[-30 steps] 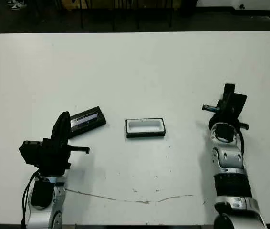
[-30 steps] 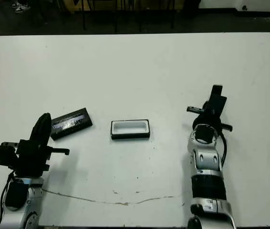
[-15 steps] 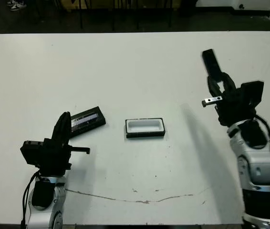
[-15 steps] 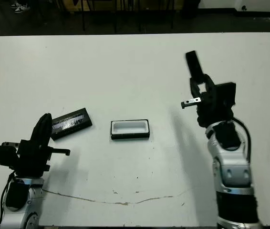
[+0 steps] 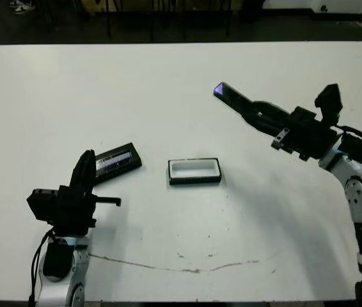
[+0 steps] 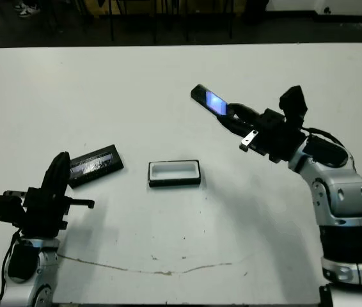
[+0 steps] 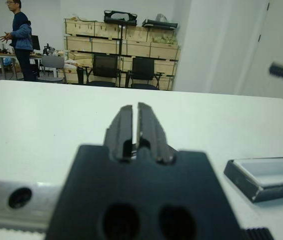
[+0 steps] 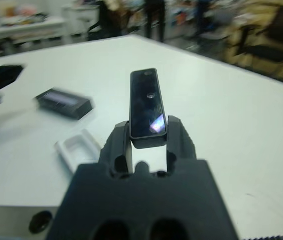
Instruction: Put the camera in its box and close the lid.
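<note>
The right gripper (image 6: pixel 245 123), at the right of the head-view frame, was clamped on one end of the camera (image 6: pixel 212 102), which jutted toward the upper centre, lifted clear of the table (image 6: pixel 168 77); gripping the end probably left the free length to go into the box first. The box (image 6: pixel 174 173) sat open at the frame's centre, well apart below-left of the camera. The lid (image 6: pixel 94 164) lay flat at centre-left, beside the box, leaving the white inside clear. At lower left the left gripper (image 7: pixel 134 131) rested near the lid, its fingers nearly together on nothing, seemingly waiting for the closing step
</note>
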Motion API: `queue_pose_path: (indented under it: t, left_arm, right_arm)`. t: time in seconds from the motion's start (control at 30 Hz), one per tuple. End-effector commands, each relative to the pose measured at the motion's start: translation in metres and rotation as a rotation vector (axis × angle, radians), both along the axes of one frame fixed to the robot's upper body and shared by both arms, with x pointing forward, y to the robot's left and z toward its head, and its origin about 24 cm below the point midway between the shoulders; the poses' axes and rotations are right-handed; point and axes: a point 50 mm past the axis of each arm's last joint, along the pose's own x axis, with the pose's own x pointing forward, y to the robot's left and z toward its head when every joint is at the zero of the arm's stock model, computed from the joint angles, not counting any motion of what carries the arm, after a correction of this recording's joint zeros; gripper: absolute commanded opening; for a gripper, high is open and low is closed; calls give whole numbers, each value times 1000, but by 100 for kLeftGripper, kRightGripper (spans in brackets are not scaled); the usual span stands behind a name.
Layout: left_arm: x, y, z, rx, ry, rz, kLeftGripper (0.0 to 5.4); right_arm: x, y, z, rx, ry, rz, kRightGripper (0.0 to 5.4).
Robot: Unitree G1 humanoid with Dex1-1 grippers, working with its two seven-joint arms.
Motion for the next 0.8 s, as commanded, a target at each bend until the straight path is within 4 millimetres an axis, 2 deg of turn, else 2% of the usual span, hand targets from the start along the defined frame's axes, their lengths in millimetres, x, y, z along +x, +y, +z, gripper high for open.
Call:
queue_pose_path:
  t: [0.03, 0.27, 0.43, 0.8]
  left_arm:
    - [-4, 2, -7, 13, 44, 11, 0]
    - [-3, 2, -8, -9, 43, 6, 0]
    - [-3, 1, -9, -9, 44, 7, 0]
    - [-5, 2, -9, -3, 55, 21, 0]
  right_arm:
    - [5, -5, 6, -98, 32, 93, 40]
    - [14, -3, 4, -181, 110, 319, 40]
    - [20, 9, 2, -258, 155, 461, 40]
    - [26, 33, 4, -378, 157, 598, 40]
